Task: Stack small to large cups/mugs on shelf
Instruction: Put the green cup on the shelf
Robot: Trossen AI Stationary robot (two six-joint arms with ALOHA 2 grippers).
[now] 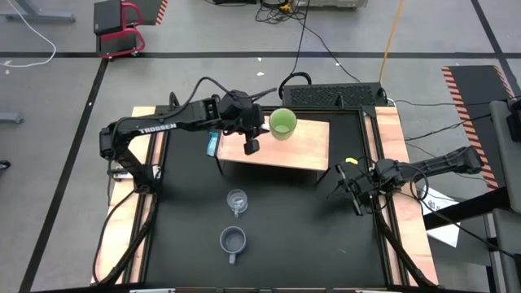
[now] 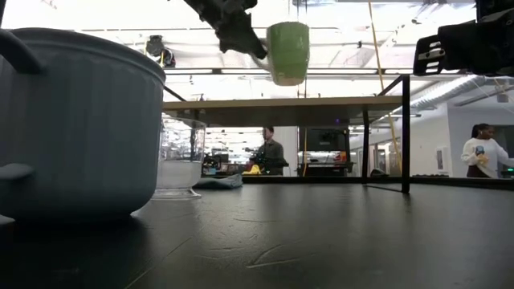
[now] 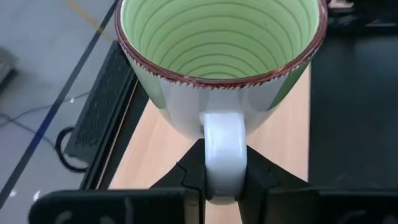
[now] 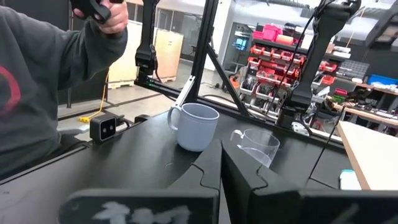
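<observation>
The lime-green mug (image 1: 282, 122) hangs above the far part of the light wooden shelf (image 1: 303, 153), mouth up, with my left gripper (image 3: 224, 182) shut on it. The grey-blue mug (image 1: 233, 239) stands on the black tabletop near the front, and the clear glass cup (image 1: 237, 200) stands just behind it; both are in front of the shelf. My right gripper (image 1: 352, 189) waits shut at the table's right side, touching nothing. My left gripper pinches the green mug's white handle (image 3: 224, 163) between its two fingers (image 3: 260, 180), one on each side of the loop. The fingers come from the table's left, slanting downward. The mug (image 2: 287, 52) is lifted clear of the shelf top (image 2: 281, 103), nearly upright.
A small blue object (image 1: 212, 144) lies at the shelf's left end and a yellow bit (image 1: 350, 163) at its right. A person's grey sleeve (image 4: 37, 68) shows close by in the right wrist view. Other people stand in the room beyond the table.
</observation>
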